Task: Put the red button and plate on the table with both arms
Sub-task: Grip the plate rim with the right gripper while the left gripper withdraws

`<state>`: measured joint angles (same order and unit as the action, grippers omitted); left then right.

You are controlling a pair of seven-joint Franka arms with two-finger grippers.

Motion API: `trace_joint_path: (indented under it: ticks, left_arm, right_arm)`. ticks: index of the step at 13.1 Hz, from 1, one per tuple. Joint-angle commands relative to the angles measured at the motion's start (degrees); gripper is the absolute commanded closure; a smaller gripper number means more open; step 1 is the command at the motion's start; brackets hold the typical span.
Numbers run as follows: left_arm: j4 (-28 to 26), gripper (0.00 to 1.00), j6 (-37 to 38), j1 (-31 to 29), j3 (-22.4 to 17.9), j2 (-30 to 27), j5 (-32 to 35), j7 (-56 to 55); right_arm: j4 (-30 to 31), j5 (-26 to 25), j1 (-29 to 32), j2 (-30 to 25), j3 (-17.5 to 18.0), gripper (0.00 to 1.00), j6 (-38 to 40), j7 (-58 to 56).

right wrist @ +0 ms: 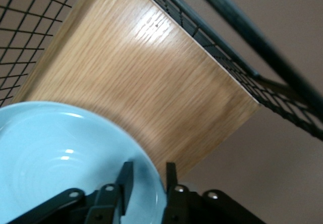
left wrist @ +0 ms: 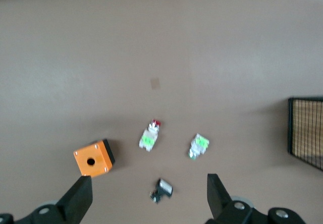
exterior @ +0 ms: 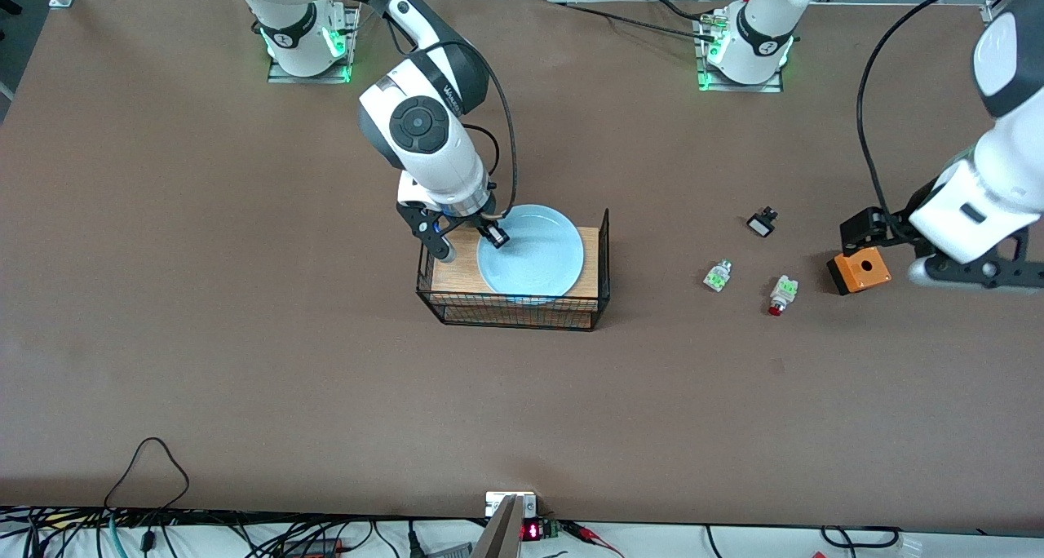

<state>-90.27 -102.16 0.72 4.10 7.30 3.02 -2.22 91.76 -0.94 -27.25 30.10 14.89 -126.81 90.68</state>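
The pale blue plate (exterior: 534, 252) lies on a wooden board in a black wire basket (exterior: 514, 309). My right gripper (exterior: 493, 236) is down at the plate's rim toward the right arm's end. In the right wrist view my right gripper (right wrist: 147, 171) has one finger inside the plate (right wrist: 60, 153) and one outside, closing on the rim. The red button (exterior: 781, 294) lies on its side on the brown table (exterior: 245, 338), and it also shows in the left wrist view (left wrist: 150, 137). My left gripper (exterior: 869, 230) hovers open and empty beside the orange box, its fingers wide apart (left wrist: 149, 196).
An orange box with a hole (exterior: 859, 271) sits toward the left arm's end. A white-green part without a red cap (exterior: 718, 276) and a small black part (exterior: 762, 223) lie near the button. The wooden board (right wrist: 146, 82) has wire sides around it.
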Motion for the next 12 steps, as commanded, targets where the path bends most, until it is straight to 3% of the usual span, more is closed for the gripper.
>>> trace_joint_path:
  ticks: [1, 5, 12]
  left_arm:
    - [-14.14, 0.0, -3.5, 0.77, -0.24, -11.34, -0.91, -1.64]
    - [-12.12, 0.0, -0.5, 0.77, 0.12, -10.03, -0.64, -1.82]
    - [-11.95, 0.0, -0.41, 0.77, 0.2, -9.94, -0.73, -1.73]
  right_arm:
    - [-0.88, -0.73, -0.79, 1.28, -0.3, 1.0, -1.16, 0.29]
    - [-0.88, -0.55, -0.44, -0.56, -0.3, 1.0, -0.72, 0.38]
    - [-0.88, 0.42, 1.59, -13.12, -0.22, 1.0, 10.52, -3.22]
